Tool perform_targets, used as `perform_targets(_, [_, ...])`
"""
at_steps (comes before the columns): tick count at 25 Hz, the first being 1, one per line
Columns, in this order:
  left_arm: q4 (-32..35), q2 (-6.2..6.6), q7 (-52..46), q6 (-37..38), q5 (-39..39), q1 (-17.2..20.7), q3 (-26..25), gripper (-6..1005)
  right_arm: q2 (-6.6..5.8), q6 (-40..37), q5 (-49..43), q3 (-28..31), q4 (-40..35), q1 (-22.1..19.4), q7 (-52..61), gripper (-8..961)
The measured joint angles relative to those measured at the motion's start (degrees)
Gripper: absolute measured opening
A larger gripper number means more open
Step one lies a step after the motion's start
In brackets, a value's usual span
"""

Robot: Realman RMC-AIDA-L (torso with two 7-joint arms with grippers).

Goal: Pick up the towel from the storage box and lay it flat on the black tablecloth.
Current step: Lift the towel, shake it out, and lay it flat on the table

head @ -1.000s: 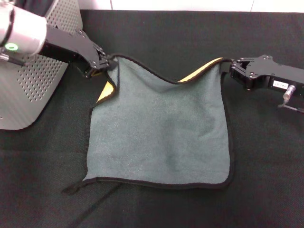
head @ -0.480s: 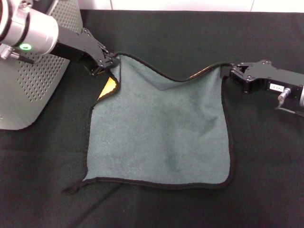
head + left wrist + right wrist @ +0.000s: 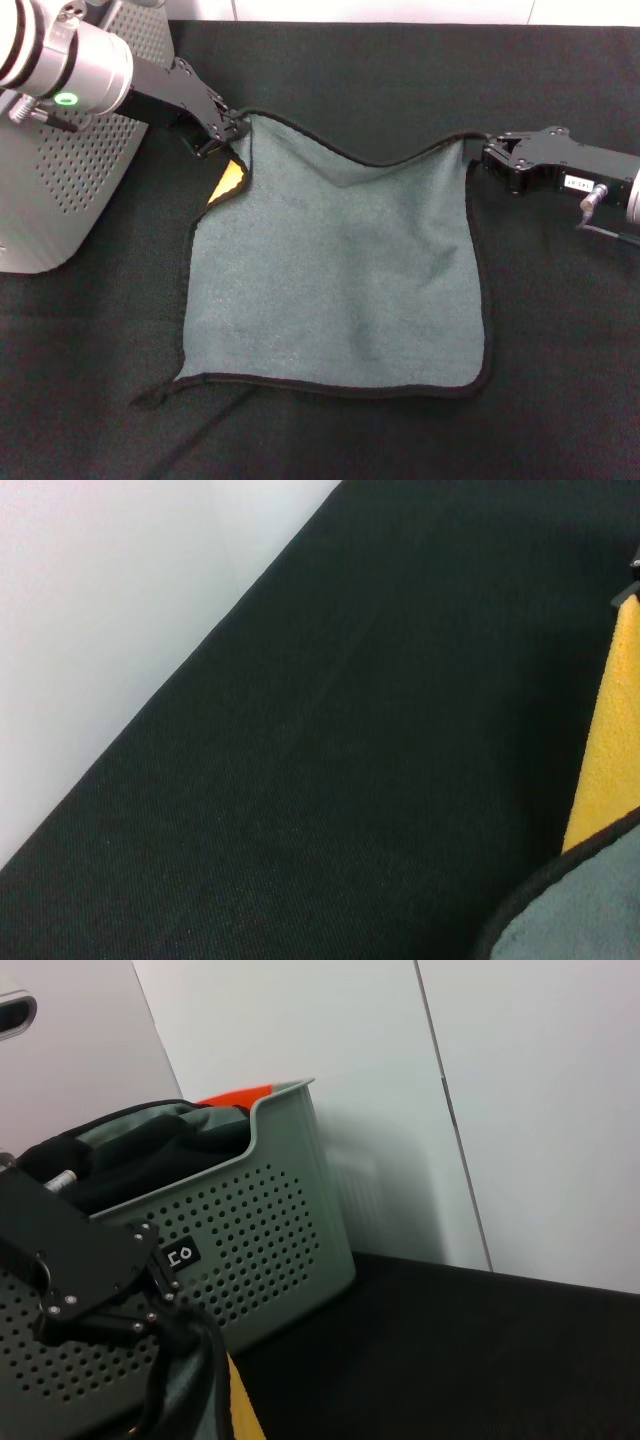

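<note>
The grey-green towel (image 3: 340,270) lies spread on the black tablecloth (image 3: 400,70), its near edge flat and its far edge sagging between my two grippers. My left gripper (image 3: 236,126) is shut on the far left corner, where the yellow underside (image 3: 228,180) folds out. My right gripper (image 3: 478,152) is shut on the far right corner. The storage box (image 3: 60,190) stands at the left, behind my left arm. The left wrist view shows the yellow underside (image 3: 605,750) and a black-edged bit of towel (image 3: 590,910) over the tablecloth (image 3: 300,780).
In the right wrist view the storage box (image 3: 260,1230) holds dark fabric (image 3: 150,1135) and something orange (image 3: 235,1095). A white wall (image 3: 500,1110) rises behind the table. A black strap end (image 3: 150,397) sticks out at the towel's near left corner.
The towel's far edge has dropped lower and the yellow strip near the right corner no longer shows. Both grippers have stayed shut on their corners, and the left arm has shifted slightly.
</note>
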Motion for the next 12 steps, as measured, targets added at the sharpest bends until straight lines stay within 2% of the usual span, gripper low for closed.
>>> perform_targets(7, [0.5,0.0,-0.2,-0.1,0.2,0.0,0.5,19,-0.06,0.0,0.0,0.1,0.0,0.2,0.0,49])
perform_targets(12, [2.2,-0.04,-2.5,-1.2,1.8,0.4,5.2,19,-0.08,0.0,0.0,0.1,0.0,0.2,0.0,50])
